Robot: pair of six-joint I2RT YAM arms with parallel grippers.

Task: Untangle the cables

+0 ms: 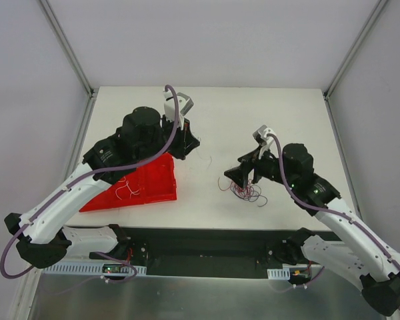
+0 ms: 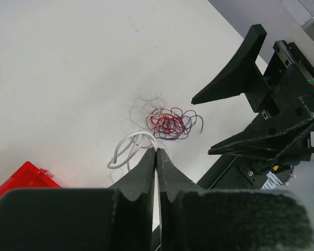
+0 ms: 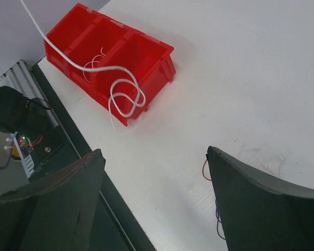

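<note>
White cable [image 2: 120, 149] dangles from the pinched-shut left claw [image 2: 156, 151] near the red bin [image 3: 110, 49]. The other cables [image 2: 170, 123] sit tangled on the tabletop [image 1: 253, 120] by the wide-open, empty right claw [image 3: 154, 151]. Risk imo: the dangling loop snags the bin wall or slips free.

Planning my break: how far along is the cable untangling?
Done: some wires lie in the red bin. In hand: the left hand, shut, holds a white wire near the bin. Left: a red and purplish tangle on the table by the open right hand.
</note>
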